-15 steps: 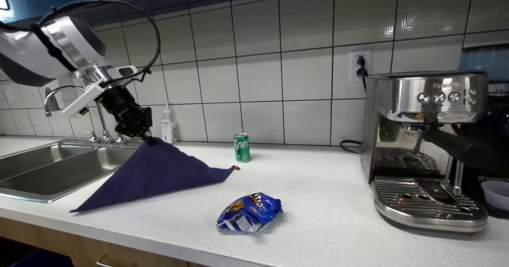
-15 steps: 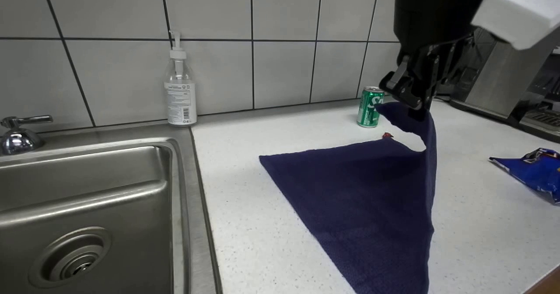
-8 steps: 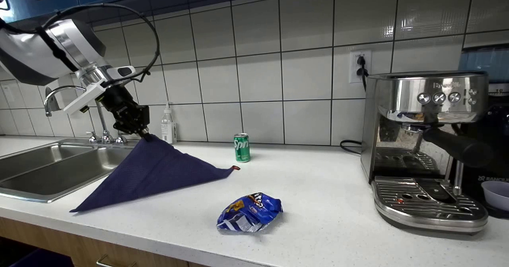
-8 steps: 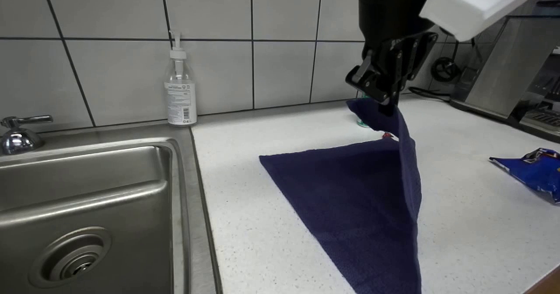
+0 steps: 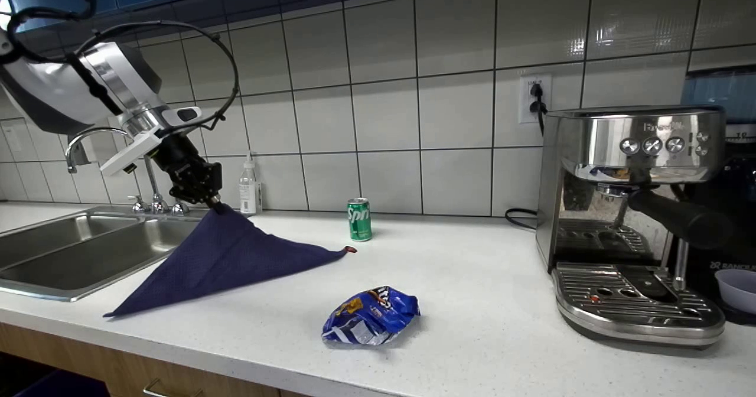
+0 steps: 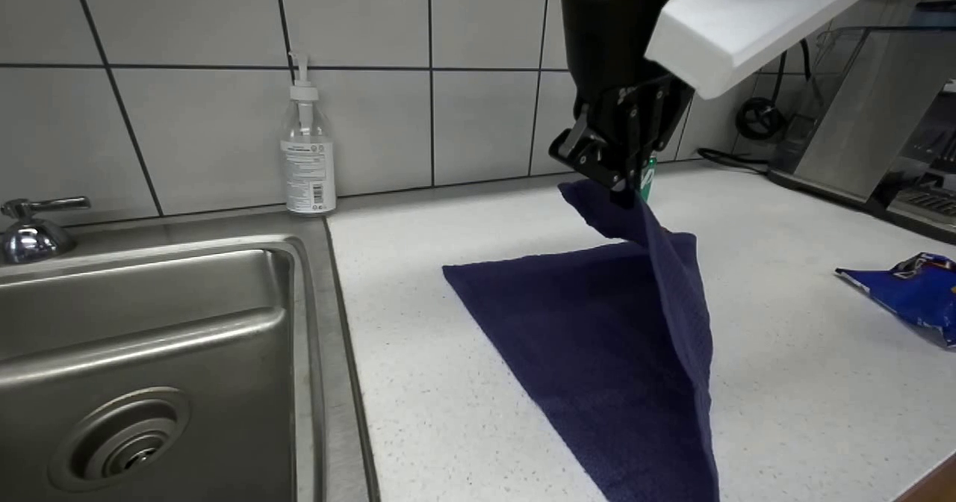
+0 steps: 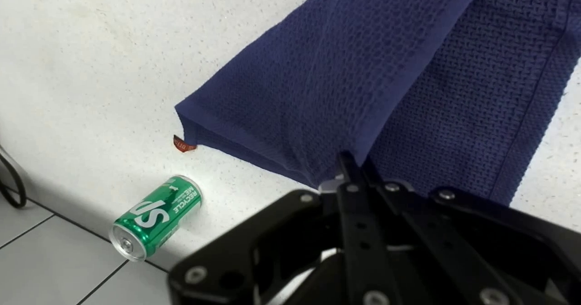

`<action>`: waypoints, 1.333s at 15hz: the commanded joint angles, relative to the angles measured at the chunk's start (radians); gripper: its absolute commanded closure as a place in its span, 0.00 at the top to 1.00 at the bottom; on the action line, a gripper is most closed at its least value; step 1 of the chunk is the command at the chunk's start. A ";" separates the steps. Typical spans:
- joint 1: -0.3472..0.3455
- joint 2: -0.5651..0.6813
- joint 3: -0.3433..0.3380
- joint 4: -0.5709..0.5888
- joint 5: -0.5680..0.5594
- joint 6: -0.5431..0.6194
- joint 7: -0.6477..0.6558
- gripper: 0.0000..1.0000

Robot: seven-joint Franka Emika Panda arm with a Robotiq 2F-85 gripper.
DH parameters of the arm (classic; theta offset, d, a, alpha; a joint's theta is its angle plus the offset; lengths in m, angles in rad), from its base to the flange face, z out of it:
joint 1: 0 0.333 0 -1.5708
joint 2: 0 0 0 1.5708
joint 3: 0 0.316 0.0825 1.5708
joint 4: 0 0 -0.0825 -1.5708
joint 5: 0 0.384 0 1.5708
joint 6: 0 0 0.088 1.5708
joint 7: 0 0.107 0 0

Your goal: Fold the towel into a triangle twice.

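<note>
one flap of the towel [image 6: 612,338] is pinched in the gripper [image 7: 357,161], the rest lies right of the sink [image 6: 231,375], and letting go too far right could skew the triangle.

The pincer [image 7: 357,163] pinches the navy towel [image 7: 336,73], a green can [image 7: 158,218] nearby on the counter [image 7: 91,96].

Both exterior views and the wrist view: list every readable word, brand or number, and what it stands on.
"Spri": can, the rest turned away.
"RECYCLE ME": same can, in the wrist view.
"RANCIL", then cut off: black machine.
Too small, blurred or creased: lettering on the bottle, bag, espresso machine, outlet, towel tag; can's fine print; black machine's upper marks.
</note>
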 commanded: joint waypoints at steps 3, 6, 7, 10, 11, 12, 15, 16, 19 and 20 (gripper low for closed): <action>0.033 0.065 -0.019 0.074 -0.028 -0.044 0.033 0.01; 0.046 0.084 -0.029 0.093 -0.035 -0.048 0.052 0.01; 0.050 0.090 -0.032 0.100 -0.036 -0.050 0.058 0.01; 0.062 0.104 -0.038 0.116 -0.039 -0.057 0.076 0.01; 0.066 0.108 -0.040 0.123 -0.039 -0.060 0.079 0.01; 0.069 0.112 -0.042 0.128 -0.038 -0.062 0.080 0.01; 0.077 0.125 -0.047 0.147 -0.041 -0.069 0.087 0.01; 0.080 0.130 -0.049 0.154 -0.042 -0.073 0.090 0.01; 0.088 0.145 -0.055 0.176 -0.051 -0.085 0.099 0.01; 0.091 0.152 -0.056 0.184 -0.055 -0.091 0.104 0.01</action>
